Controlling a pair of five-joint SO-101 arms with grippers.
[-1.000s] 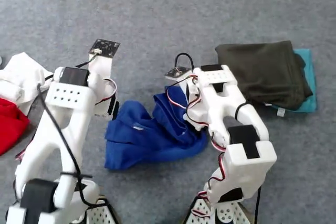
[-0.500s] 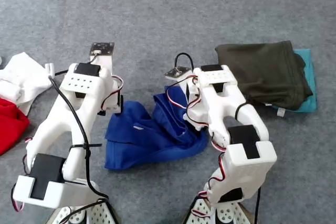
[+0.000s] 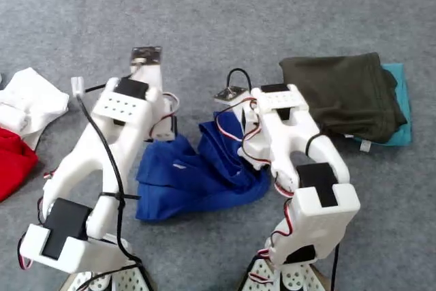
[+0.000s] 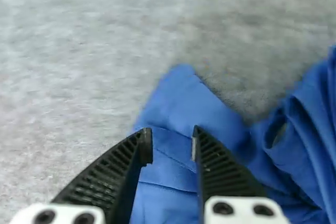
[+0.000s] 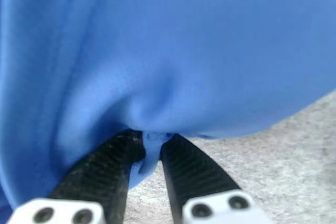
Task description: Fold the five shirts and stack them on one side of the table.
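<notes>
Right wrist view: the right gripper (image 5: pixel 151 150) is pinched tight on a fold of the blue shirt (image 5: pixel 184 51), which lies crumpled on the table (image 3: pixel 225 25) between both grippers. The left wrist view adds the shirt's far-left corner, with the left gripper (image 4: pixel 171 141) just above it, jaws partly parted and empty. The cloth looks soft, light and limp, so I judge corners or hems the best hold.

Crumpled shirt (image 3: pixel 197 182) at table (image 3: pixel 238 25) centre; right: folded shirt (image 3: pixel 340 93) atop second folded shirt (image 3: pixel 400 100); left edge: heaped shirt (image 3: pixel 30 100) behind bunched shirt (image 3: pixel 13 161).
</notes>
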